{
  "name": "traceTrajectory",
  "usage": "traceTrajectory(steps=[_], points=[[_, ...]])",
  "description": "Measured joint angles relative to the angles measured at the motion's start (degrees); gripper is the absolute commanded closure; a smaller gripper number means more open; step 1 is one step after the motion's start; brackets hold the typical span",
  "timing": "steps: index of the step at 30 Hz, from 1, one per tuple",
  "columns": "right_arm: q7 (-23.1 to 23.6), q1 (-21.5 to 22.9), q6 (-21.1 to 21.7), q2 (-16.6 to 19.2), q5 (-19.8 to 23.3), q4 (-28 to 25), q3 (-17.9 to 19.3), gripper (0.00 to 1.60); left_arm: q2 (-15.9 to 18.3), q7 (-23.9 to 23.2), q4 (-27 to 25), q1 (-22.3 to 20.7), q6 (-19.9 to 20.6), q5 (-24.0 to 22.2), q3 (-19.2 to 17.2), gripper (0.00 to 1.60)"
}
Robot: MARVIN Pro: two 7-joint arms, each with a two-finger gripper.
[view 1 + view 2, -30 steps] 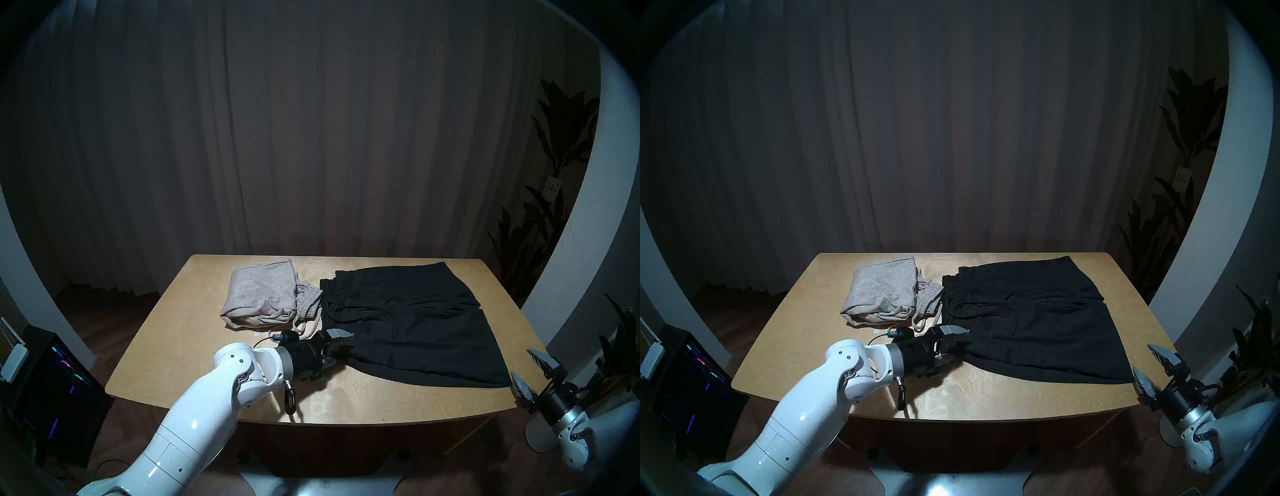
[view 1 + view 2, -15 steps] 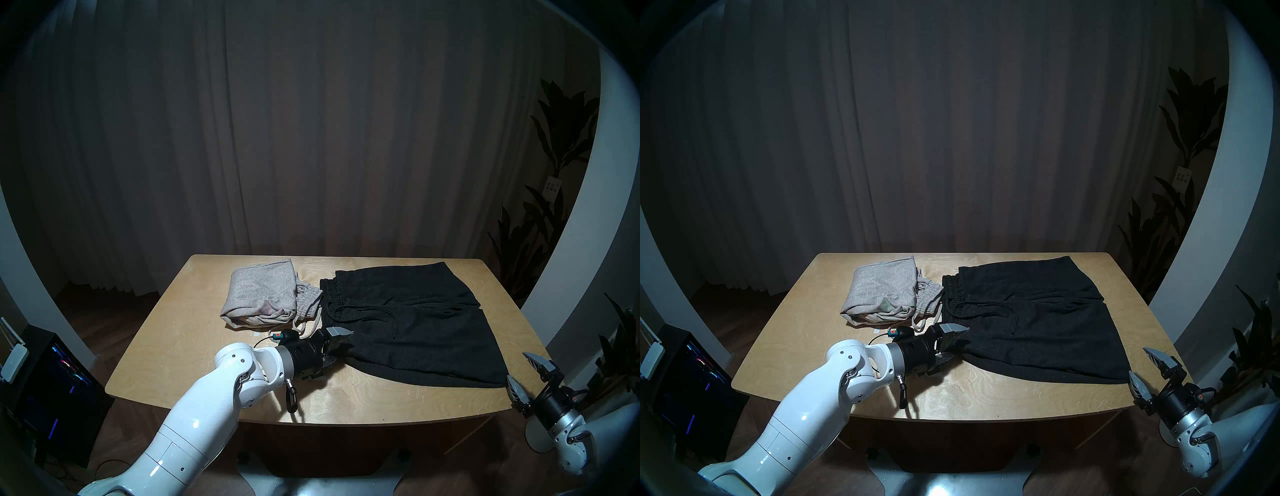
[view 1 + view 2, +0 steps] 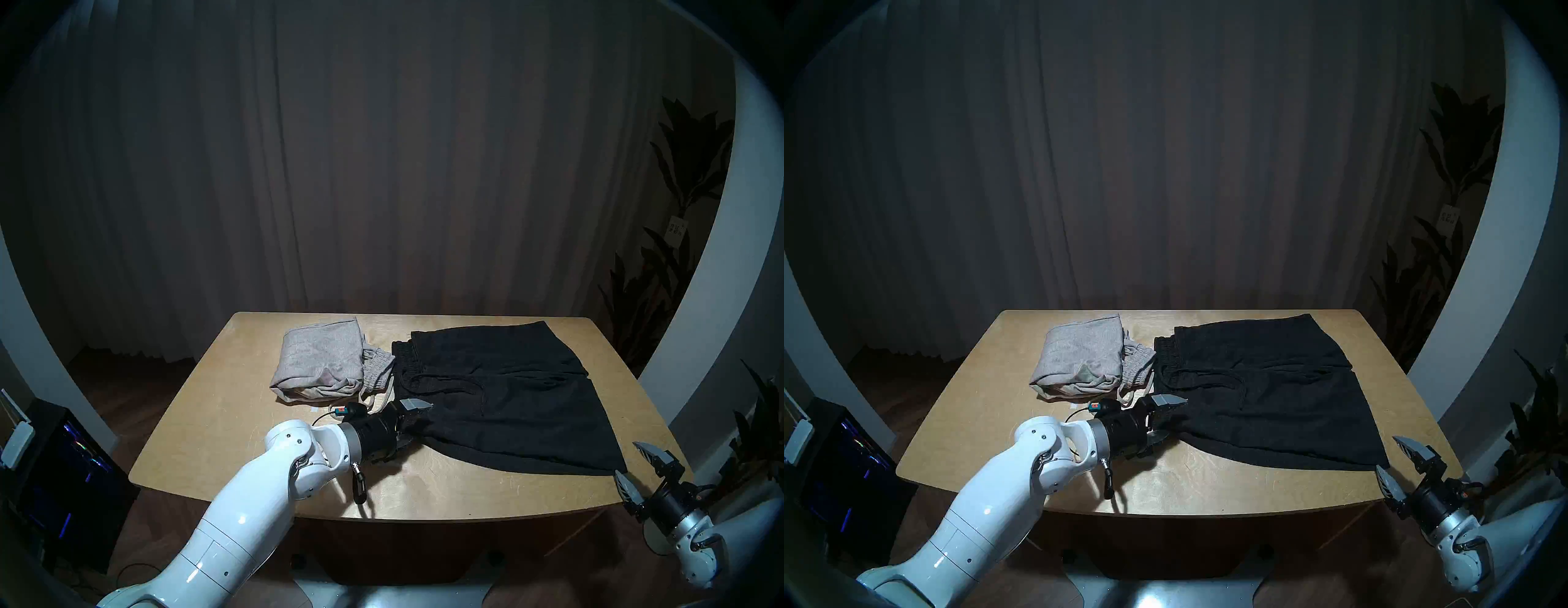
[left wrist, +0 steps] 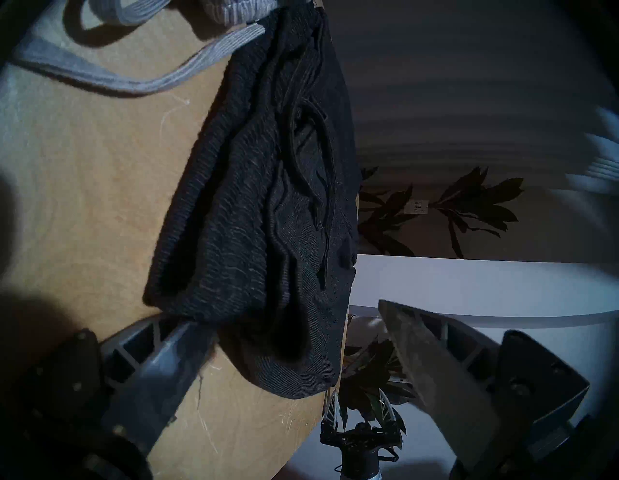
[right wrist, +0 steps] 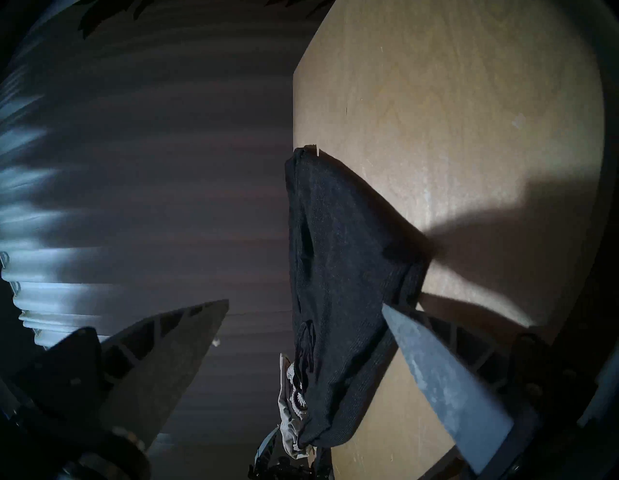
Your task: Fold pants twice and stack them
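The black pants (image 3: 509,407) lie flat on the right half of the wooden table (image 3: 212,424), waistband and black cord to the left. The grey pants (image 3: 322,361) lie folded at the back left, pale cord trailing forward. My left gripper (image 3: 418,422) is open, its fingers straddling the black pants' near-left corner; the left wrist view (image 4: 291,315) shows cloth (image 4: 251,218) between the spread fingers. My right gripper (image 3: 625,459) is open at the near-right corner, one finger at table level; the right wrist view (image 5: 305,303) shows that corner (image 5: 335,251) beyond the right finger's tip.
A dark curtain hangs behind the table. A computer tower (image 3: 63,467) with coloured lights stands on the floor at the left. Leafy plants (image 3: 679,170) stand at the right by a white wall. A carabiner (image 3: 358,488) hangs from my left wrist over the table's front.
My right gripper has moved down and left to the black pants' near-right corner. My left gripper has hardly moved and stays open around the near-left corner.
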Motion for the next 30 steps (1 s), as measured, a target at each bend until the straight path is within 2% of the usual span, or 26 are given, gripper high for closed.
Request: traceTrajectory(steps=[30], points=[[-2.06,-0.65,-2.9,0.43,0.02,-1.82,0.4,0.0,-0.87,-0.3,1.24,-0.99,-0.87,0.06,0.53,0.0]])
